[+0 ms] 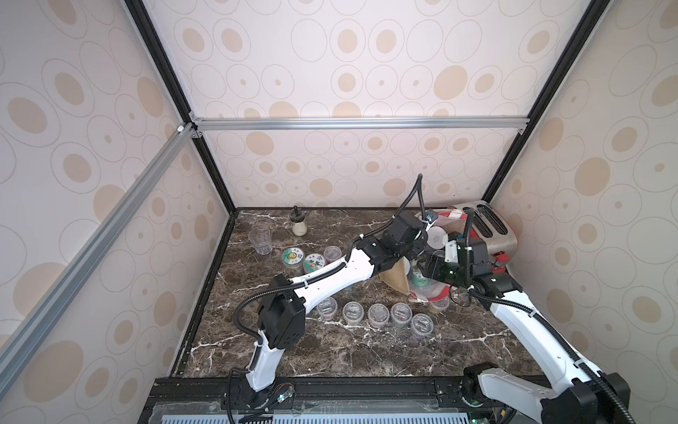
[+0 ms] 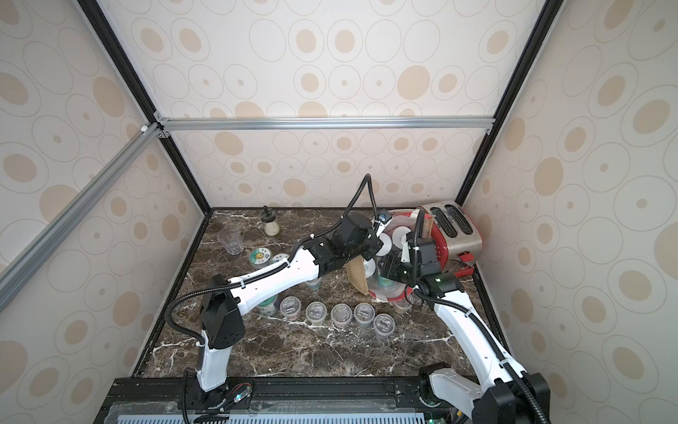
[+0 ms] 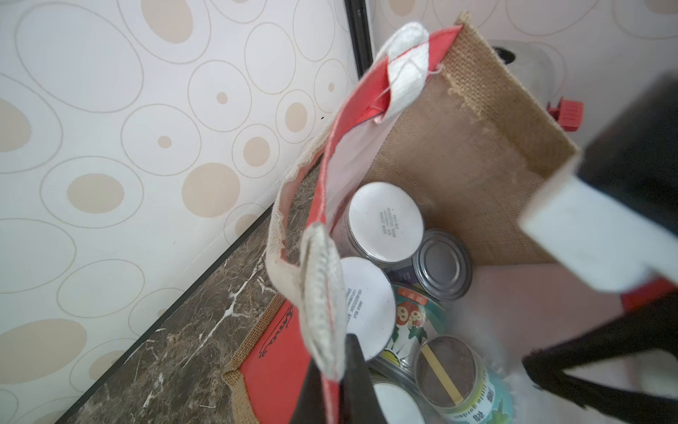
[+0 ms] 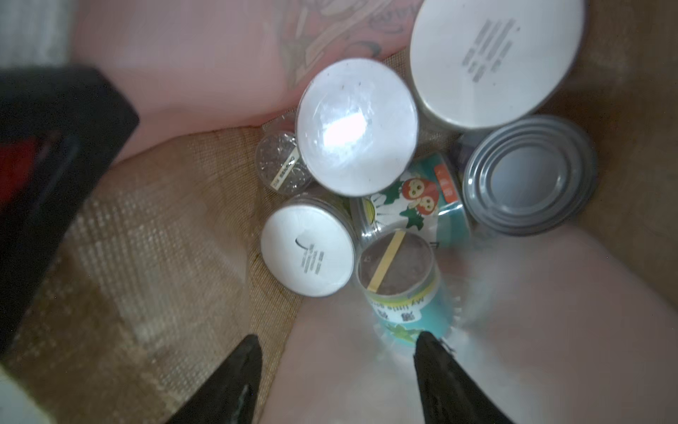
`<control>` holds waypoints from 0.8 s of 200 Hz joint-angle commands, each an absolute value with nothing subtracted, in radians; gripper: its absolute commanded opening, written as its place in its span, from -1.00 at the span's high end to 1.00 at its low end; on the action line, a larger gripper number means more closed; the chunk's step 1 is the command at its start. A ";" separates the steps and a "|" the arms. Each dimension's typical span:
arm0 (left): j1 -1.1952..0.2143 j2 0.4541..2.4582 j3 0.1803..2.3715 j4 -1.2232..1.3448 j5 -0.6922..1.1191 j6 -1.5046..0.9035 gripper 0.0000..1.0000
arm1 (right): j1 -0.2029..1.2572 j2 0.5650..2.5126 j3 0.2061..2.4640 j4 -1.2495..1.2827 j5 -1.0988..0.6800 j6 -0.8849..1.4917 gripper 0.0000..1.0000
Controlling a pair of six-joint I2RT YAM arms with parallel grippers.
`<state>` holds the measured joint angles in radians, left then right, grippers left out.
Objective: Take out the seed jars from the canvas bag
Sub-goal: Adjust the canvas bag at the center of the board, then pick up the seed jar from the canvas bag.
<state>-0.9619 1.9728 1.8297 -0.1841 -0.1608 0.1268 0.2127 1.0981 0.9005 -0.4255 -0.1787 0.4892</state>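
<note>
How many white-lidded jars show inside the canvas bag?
3 white-lidded jars: one beside the metal tin, one overlapping a small clear jar, one beside the yellow-strip jar. More may hide underneath.

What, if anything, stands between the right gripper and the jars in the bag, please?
Nothing visible. The open right gripper points into the bag, and the nearest jar lies straight ahead of it, uncovered. The left gripper, shut on the bag's rim, holds the mouth open.
</note>
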 commanded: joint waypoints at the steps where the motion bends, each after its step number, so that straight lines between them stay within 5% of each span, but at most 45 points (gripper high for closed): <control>1: -0.981 1.869 1.776 0.043 -0.148 0.196 1.00 | 0.192 1.127 0.928 -0.414 -0.156 0.483 -0.47; 94: -0.996 1.806 1.651 0.130 -0.134 0.209 1.00 | 0.187 1.280 0.976 -0.460 -0.111 0.381 -0.71; 160: -0.997 1.797 1.644 0.146 -0.116 0.189 1.00 | 0.187 1.361 0.977 -0.230 -0.141 0.466 -1.00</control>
